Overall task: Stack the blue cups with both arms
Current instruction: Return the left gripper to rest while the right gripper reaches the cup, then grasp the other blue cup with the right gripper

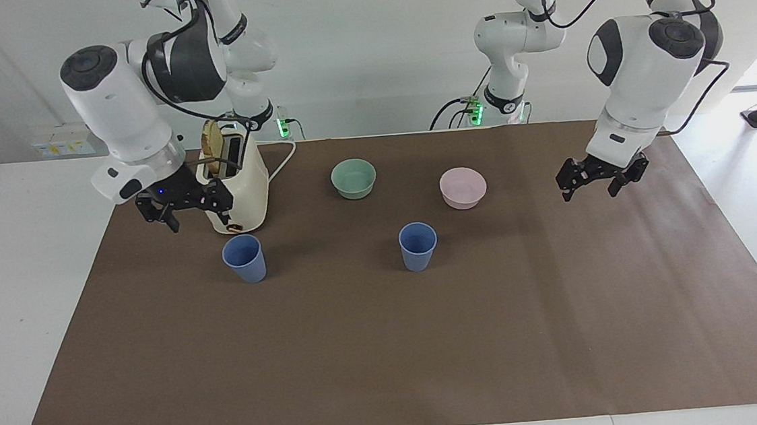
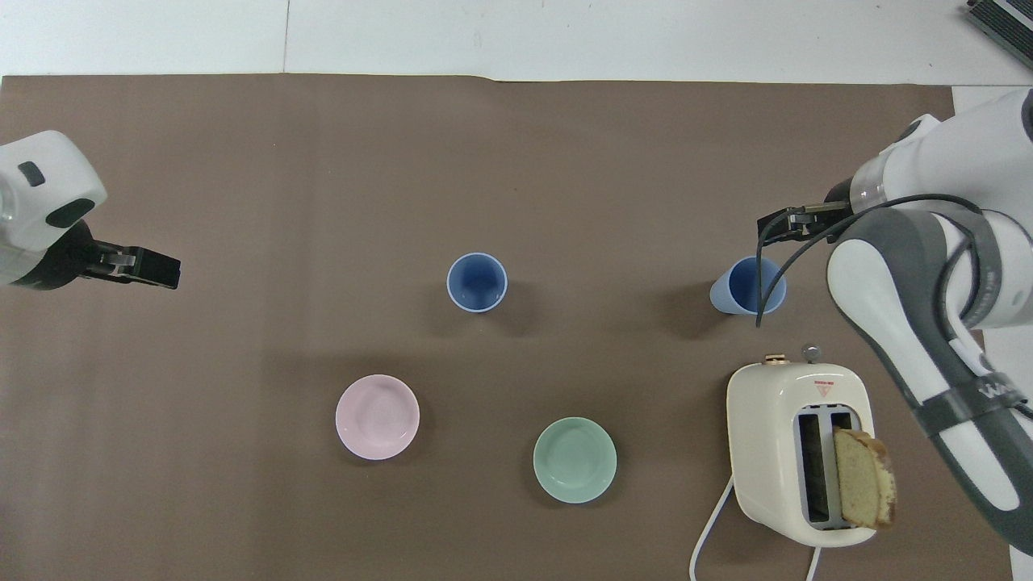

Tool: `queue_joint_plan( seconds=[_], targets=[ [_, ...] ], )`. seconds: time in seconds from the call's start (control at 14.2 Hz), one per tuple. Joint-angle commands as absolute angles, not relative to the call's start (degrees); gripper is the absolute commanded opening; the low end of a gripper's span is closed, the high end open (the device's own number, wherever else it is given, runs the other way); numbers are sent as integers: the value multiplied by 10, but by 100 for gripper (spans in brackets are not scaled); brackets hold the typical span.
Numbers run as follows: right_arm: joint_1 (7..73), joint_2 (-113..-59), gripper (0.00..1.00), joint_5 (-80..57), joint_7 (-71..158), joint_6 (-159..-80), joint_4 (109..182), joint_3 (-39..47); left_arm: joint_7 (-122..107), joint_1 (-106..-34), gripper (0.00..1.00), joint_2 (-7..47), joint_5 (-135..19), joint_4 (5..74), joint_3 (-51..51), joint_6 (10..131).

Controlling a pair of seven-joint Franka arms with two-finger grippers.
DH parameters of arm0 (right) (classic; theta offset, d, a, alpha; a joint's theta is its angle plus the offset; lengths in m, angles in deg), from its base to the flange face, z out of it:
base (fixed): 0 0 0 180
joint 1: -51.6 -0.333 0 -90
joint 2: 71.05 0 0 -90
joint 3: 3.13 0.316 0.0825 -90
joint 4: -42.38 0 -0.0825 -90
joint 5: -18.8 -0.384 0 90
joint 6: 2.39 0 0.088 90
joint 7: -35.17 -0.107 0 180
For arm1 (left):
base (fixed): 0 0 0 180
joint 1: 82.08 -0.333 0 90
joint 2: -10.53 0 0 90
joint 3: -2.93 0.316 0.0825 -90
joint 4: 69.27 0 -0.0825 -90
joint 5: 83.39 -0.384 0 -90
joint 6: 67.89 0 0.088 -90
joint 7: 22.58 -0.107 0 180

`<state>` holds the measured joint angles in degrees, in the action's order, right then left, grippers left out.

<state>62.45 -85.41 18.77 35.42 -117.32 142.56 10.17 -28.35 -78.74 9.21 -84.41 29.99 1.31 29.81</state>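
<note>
tabletop (image 1: 389,347) first: i see two cups standing apart, both upright, so one must be lifted into the other. toaster (image 1: 236,190) crowds the cup (image 1: 244,258) at the right arm's end. right claw (image 1: 192,210) hangs spread just beside it, empty. left claw (image 1: 597,180) spread, empty, well apart from the middle cup (image 1: 417,245).

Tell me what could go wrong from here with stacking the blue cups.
1. The right gripper hangs close beside the toaster; reaching for the nearby blue cup it might clip the toaster.
2. The left gripper is well away from the other blue cup, with the pink bowl near its likely path.
</note>
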Motion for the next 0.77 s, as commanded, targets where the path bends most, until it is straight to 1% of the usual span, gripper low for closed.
queue_joint_plan(
  seconds=[0.0,0.14,0.28,0.35,0.49,0.7],
  targets=[
    [630,-870,100,188,346,-1209,1450,104,-295,-793,100,93,-857,236,6,222],
    [640,-875,100,188,350,-1214,1472,104,-295,-793,100,91,-859,202,8,179],
    [642,-871,100,189,353,-1214,1483,103,-295,-788,100,90,-859,193,6,156],
    [642,-871,100,189,353,-1214,1486,104,-295,-790,100,73,-857,201,1,164],
    [641,-872,100,189,353,-1215,1499,104,-298,-792,100,55,-855,233,3,177],
    [642,-872,100,189,353,-1214,1498,104,-294,-791,100,53,-855,235,3,185]
  ],
)
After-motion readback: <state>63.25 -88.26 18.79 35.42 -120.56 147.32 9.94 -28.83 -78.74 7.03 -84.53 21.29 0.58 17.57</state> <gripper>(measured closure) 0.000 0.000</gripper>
